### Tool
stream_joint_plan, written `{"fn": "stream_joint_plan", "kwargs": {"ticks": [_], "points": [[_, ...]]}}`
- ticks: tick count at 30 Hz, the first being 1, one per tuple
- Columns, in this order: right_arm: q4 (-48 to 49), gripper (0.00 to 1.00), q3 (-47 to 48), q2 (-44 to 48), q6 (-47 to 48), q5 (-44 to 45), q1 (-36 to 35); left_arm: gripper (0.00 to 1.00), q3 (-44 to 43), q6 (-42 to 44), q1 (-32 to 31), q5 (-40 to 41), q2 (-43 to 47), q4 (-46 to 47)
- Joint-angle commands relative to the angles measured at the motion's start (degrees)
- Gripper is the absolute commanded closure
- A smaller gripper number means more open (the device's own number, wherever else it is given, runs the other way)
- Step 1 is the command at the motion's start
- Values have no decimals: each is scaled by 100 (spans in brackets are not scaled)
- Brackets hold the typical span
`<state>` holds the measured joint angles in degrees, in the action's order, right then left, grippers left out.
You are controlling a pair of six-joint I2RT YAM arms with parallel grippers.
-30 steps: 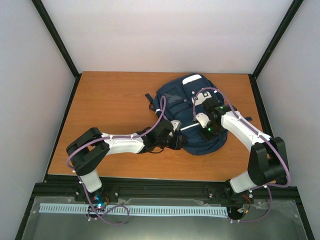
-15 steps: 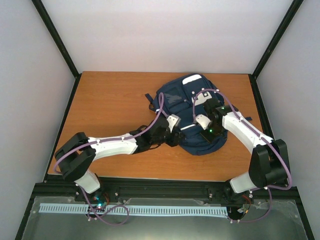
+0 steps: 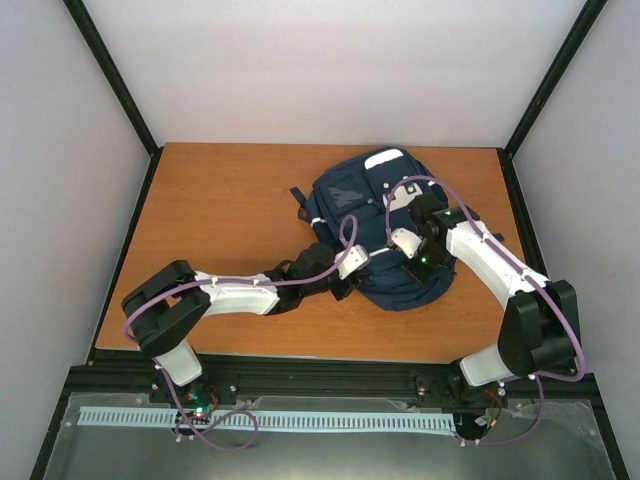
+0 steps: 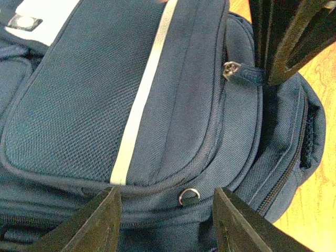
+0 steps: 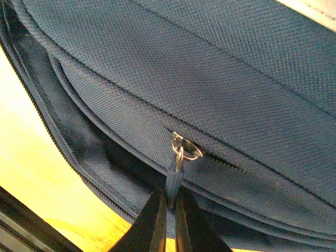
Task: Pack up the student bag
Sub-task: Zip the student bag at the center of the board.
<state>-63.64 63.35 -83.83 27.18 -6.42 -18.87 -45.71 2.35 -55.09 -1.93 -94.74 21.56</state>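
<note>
Rails [image 3: 330, 378] of black metal at the near edge carry both arm bases [image 3: 480, 370]. Beyond lies an orange-brown wooden table [image 3: 210, 210], the student bag [image 3: 345, 195] flat on its right half, toward the back. The left gripper [image 4: 168, 220] stands half spread astride the bag's lower seam, clasping nothing visible; the right gripper [image 5: 169, 197] is pinched tight on a zipper pull [image 5: 173, 176]. White walls [image 3: 330, 70] close the space behind.
</note>
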Motion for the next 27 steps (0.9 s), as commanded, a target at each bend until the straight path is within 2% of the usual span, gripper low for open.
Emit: {"fn": "stream_joint_plan", "kwargs": {"ticks": [1, 4, 10, 13, 21, 27], "points": [[-254, 97, 149, 56, 176, -251, -2, 51, -275, 861, -10, -513, -254, 768], [-328, 97, 148, 33, 253, -267, -2, 54, -421, 1049, -37, -846, -554, 946], [-497, 97, 224, -6, 320, -232, -2, 62, -985, 1428, -130, -776, -1021, 704], [-526, 97, 247, -25, 338, -207, 9, 69, -1076, 1573, -146, -526, -1159, 679], [-576, 97, 279, -178, 425, -176, 129, 98, -936, 1707, -155, -17, -1191, 794], [-666, 97, 282, -216, 663, -15, 481, 99, -941, 1467, -160, 86, -1031, 506]]}}
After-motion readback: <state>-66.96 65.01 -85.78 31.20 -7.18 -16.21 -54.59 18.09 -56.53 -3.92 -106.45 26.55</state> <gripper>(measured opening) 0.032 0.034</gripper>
